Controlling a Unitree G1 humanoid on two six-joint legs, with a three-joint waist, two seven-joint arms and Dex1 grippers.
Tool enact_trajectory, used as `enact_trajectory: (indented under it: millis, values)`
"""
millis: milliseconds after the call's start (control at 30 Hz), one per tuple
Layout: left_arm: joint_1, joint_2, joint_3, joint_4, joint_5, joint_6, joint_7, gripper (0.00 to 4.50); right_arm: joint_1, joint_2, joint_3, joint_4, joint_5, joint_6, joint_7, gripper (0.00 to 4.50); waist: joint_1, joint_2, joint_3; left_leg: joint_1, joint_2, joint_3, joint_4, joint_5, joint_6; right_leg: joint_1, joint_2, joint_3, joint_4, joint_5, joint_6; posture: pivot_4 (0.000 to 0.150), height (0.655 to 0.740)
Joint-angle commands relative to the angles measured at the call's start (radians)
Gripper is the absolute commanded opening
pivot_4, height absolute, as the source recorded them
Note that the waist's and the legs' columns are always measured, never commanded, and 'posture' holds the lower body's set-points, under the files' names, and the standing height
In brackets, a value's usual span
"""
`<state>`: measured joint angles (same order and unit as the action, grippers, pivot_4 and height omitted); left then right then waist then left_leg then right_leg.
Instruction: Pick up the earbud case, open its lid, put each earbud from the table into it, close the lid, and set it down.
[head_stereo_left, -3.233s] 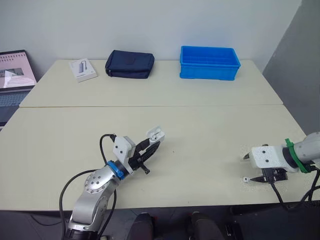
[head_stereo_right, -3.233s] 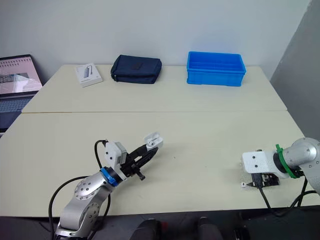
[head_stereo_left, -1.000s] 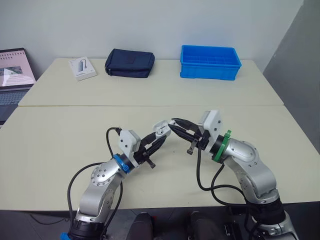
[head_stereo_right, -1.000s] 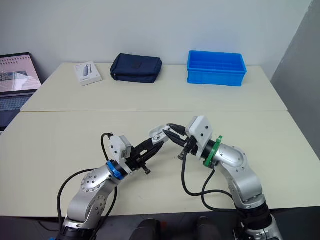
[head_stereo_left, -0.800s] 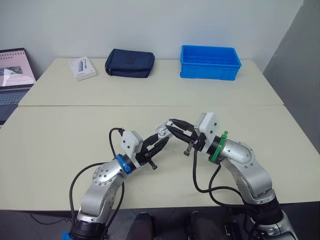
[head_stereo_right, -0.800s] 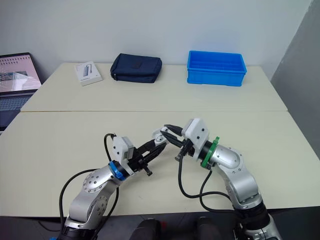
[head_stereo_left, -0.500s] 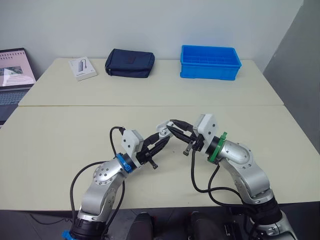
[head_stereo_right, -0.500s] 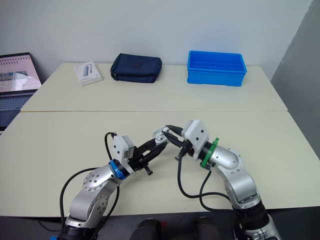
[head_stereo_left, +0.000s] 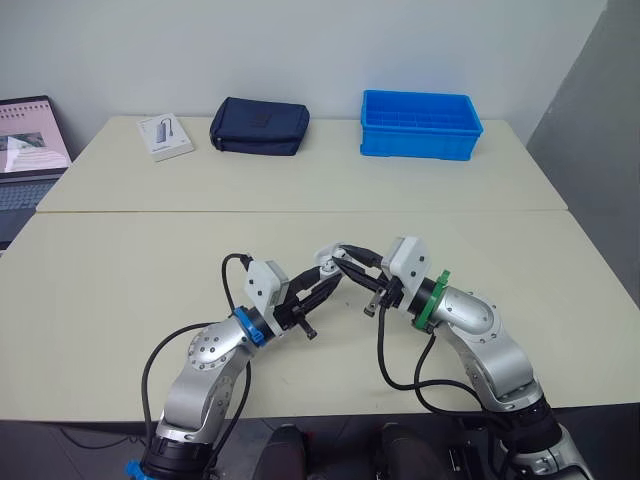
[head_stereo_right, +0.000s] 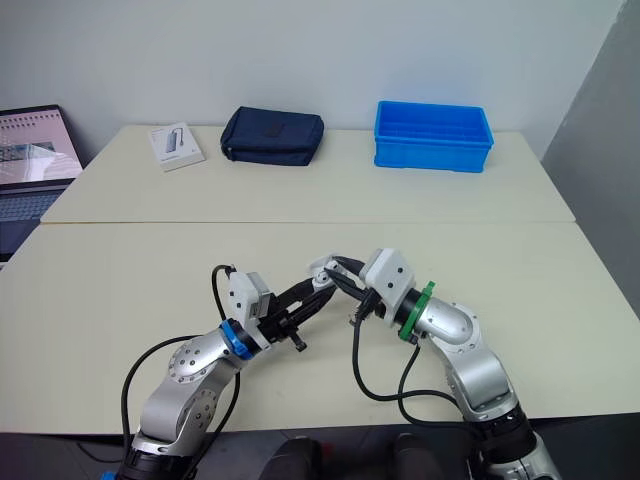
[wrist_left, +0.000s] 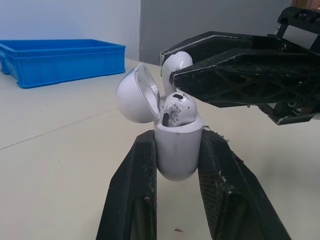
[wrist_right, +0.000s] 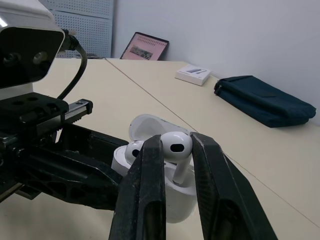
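Got the left gripper pinched snug on the lower body of the earbud case, holding it upright and up off the table. Has the lid flipped open and tipped back, away from the right gripper. Can see one earbud seated in the case, right above the left fingertips. Got the right gripper coming in tip to tip from the opposite side, closed narrow on the second earbud, stem pointing down, parked just over the case's open mouth and right beside the seated bud. Can't tell whether that stem is touching the case. Further out, past both grippers along the back of the table: white box beyond the left gripper, navy pouch next to that, blue bin beyond the right gripper. Also spotted a laptop way off to the left gripper's outer side.
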<state>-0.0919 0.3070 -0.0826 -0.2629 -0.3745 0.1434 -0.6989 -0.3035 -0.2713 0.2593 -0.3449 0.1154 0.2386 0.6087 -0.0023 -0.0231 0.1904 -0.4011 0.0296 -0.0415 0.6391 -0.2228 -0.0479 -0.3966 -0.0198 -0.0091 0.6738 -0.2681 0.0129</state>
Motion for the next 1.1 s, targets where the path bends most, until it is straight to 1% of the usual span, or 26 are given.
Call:
enact_trajectory:
  millis: [33,233,400,467,600,767,833,967,1067,1100]
  values:
    - [-0.016,-0.007,0.003,-0.027,-0.012,-0.025,-0.005,0.76,-0.002,-0.009,0.008,0.007,-0.019,-0.023,-0.005,0.39,0.000,0.000,0.000,0.000,0.000,0.000,0.000,0.000,0.000,0.000,0.000,0.000,0.000,0.000,0.000,0.150,0.7218]
    - [-0.018,-0.008,0.004,-0.027,-0.013,-0.026,-0.008,0.76,0.003,-0.019,0.015,0.010,-0.030,-0.018,0.004,0.39,0.000,0.000,0.000,0.000,0.000,0.000,0.000,0.000,0.000,-0.001,0.000,0.000,0.000,0.000,0.000,0.150,0.7218]
    - [-0.020,-0.009,0.005,-0.027,-0.012,-0.024,-0.008,0.76,0.016,-0.019,-0.001,-0.011,0.012,-0.006,0.016,0.39,0.000,0.000,0.000,0.000,0.000,0.000,-0.001,0.000,0.000,-0.001,0.000,0.000,0.000,0.000,0.000,0.150,0.7218]
    - [-0.019,-0.009,0.005,-0.027,-0.012,-0.023,-0.008,0.76,0.016,-0.021,-0.011,-0.021,0.026,0.004,0.014,1.15,0.000,0.000,0.000,0.000,0.000,0.000,-0.001,0.000,0.000,-0.001,0.000,0.000,0.000,0.000,0.000,0.150,0.7218]
    - [-0.018,-0.009,0.005,-0.026,-0.011,-0.022,-0.009,0.76,0.018,-0.041,-0.029,-0.061,0.059,0.025,0.023,2.53,0.000,0.000,0.000,0.000,0.000,0.000,-0.001,0.000,0.000,-0.001,0.000,0.000,0.000,0.000,0.000,0.150,0.7218]
    - [-0.016,-0.007,0.004,-0.021,-0.011,-0.022,-0.013,0.76,0.049,-0.103,-0.103,-0.176,0.145,0.097,0.047,2.54,0.001,0.000,0.000,-0.001,0.000,0.000,-0.002,0.000,0.000,-0.002,0.000,0.000,0.000,0.000,0.000,0.150,0.7218]
    - [-0.021,-0.003,0.002,-0.015,-0.021,-0.014,-0.028,0.76,0.063,-0.141,-0.162,-0.229,0.194,0.146,0.047,2.54,0.001,0.000,0.000,-0.001,0.000,0.000,-0.002,0.000,0.000,-0.002,0.000,0.000,-0.001,0.000,0.000,0.150,0.7218]
    - [-0.043,0.018,-0.019,0.001,-0.069,0.033,-0.108,0.76,0.077,-0.235,-0.284,-0.299,0.276,0.243,0.046,2.54,0.001,0.000,0.000,-0.001,0.000,0.000,-0.002,0.000,0.000,-0.002,0.000,0.000,-0.001,0.000,0.000,0.150,0.7218]
    - [-0.103,0.047,-0.062,0.030,-0.112,0.078,-0.229,0.76,0.050,-0.354,-0.390,-0.272,0.341,0.313,0.103,2.54,0.001,0.000,0.000,-0.001,0.000,0.001,-0.002,0.000,0.000,-0.002,0.000,0.000,-0.001,0.000,0.000,0.150,0.7218]
    - [-0.129,0.054,-0.074,0.041,-0.128,0.098,-0.265,0.76,0.037,-0.399,-0.409,-0.251,0.362,0.328,0.138,2.37,0.001,0.000,0.000,-0.001,-0.001,0.001,-0.002,0.000,0.000,-0.002,0.000,0.000,-0.001,0.000,-0.001,0.150,0.7218]
